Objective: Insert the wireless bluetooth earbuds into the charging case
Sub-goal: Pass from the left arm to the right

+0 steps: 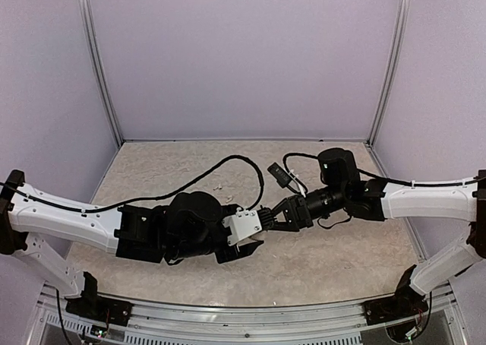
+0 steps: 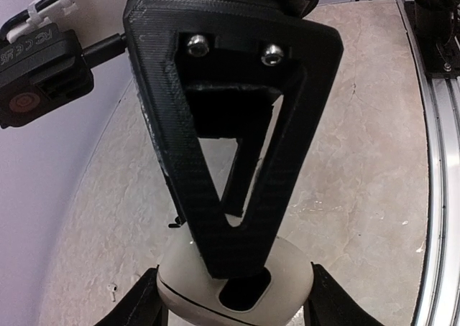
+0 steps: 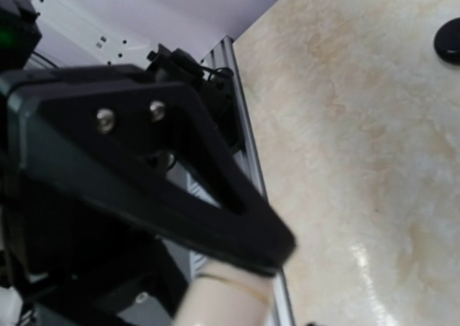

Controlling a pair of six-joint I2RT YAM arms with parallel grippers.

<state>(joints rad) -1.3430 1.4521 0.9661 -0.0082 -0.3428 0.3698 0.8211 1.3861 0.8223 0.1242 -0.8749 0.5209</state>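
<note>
Lavender walls close in a beige marbled worktop (image 1: 190,163). The left wrist view shows my left end effector (image 2: 233,311) clamped on the white charging case (image 2: 183,290), with a right finger (image 2: 237,139) over its top. From above, I cannot tell whether my right end effector (image 1: 279,217) is apart or together. The right wrist view alone shows a dark round thing (image 3: 449,40) well away from the case.
</note>
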